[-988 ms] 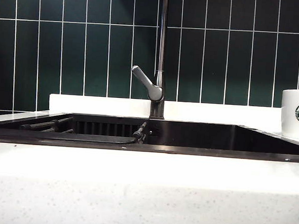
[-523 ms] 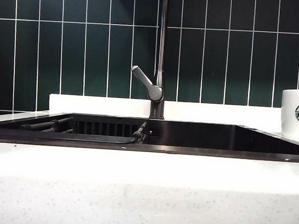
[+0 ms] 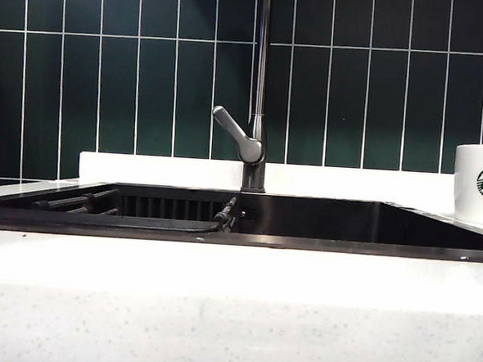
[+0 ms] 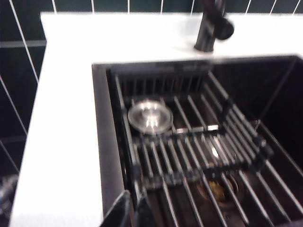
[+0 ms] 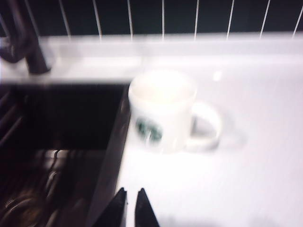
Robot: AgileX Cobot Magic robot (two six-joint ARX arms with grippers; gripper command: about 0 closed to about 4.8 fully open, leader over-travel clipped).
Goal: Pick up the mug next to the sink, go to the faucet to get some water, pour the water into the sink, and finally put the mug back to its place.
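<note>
Upright mug (image 5: 163, 111) beside sink (image 5: 110, 142) rim, both pincers pressed together, left pincer (image 4: 129, 213), right pincer (image 5: 130, 208).

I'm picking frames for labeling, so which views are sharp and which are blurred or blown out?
Exterior view: sharp; faucet crisp, mug cut off at the frame edge. Left wrist view: moderately blurred across the sink rack, left hand soft. Right wrist view: blurriest, the counter overexposed, logo smeared, right hand dark.

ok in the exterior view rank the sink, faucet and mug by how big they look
1. sink, spanning nearly the whole width
2. faucet, tall but slim, running out the top
3. mug, cut off by the right edge, so its full size is unsure
</note>
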